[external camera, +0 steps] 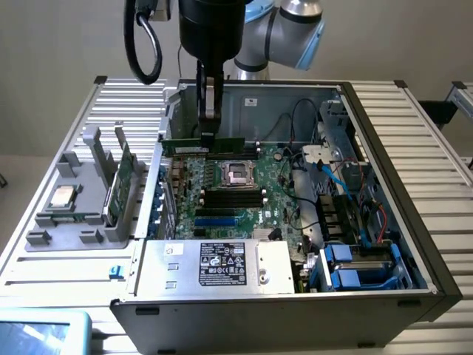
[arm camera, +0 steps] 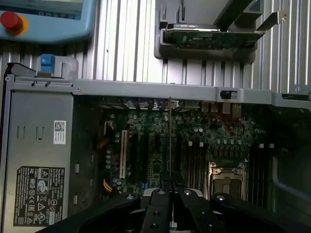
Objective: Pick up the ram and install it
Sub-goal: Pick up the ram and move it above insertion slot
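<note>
The fingers (external camera: 210,111) were closed on the ram (external camera: 182,146) and gripped it near the middle of its upper edge. The ram hung level under them in the upper middle of the exterior view. It was high over the motherboard (external camera: 247,211), on the power-supply side of the processor socket (external camera: 238,174). Its lower edge was clear of the board. The black slots (external camera: 233,197) lay on both sides of the socket.

In the wrist view the ram (arm camera: 169,136) showed edge-on, as a thin line coming out between the fingers (arm camera: 156,211).

The back wall (external camera: 284,103) of the case stood well behind the ram. The power supply (external camera: 222,262) filled the lower middle, and cables (external camera: 330,177) were at the exterior view's right. At the exterior view's left a grey holder (external camera: 74,218) stood on the bench (external camera: 414,148). It carried a second green board (external camera: 120,185) upright and a silver chip (external camera: 61,197).
</note>
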Available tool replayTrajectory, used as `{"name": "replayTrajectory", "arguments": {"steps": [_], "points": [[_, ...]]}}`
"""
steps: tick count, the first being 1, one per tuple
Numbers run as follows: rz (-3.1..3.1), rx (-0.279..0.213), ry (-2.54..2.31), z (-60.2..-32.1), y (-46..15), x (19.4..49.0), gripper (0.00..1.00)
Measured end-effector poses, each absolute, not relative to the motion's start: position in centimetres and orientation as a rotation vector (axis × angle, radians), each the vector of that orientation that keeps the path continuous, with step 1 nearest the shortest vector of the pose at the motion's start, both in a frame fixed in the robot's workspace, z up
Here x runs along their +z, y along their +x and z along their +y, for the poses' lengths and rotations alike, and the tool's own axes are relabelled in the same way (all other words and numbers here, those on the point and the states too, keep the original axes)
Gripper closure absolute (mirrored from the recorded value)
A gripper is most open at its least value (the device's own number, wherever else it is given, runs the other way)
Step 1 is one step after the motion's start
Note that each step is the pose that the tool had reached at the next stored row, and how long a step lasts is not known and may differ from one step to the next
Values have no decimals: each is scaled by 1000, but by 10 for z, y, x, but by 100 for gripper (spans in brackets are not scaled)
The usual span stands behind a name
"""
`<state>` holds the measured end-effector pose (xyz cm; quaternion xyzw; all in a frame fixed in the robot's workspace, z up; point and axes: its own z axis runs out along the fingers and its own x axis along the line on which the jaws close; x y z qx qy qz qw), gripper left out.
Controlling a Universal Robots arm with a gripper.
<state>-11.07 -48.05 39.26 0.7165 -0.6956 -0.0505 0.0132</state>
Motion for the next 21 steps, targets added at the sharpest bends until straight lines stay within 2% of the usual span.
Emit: {"name": "replayTrajectory", "arguments": {"steps": [9,21], "points": [[-2168,-158,2231,-478,-77,388,89],[-2184,-170,2227,-476,-67,382,89]]}}
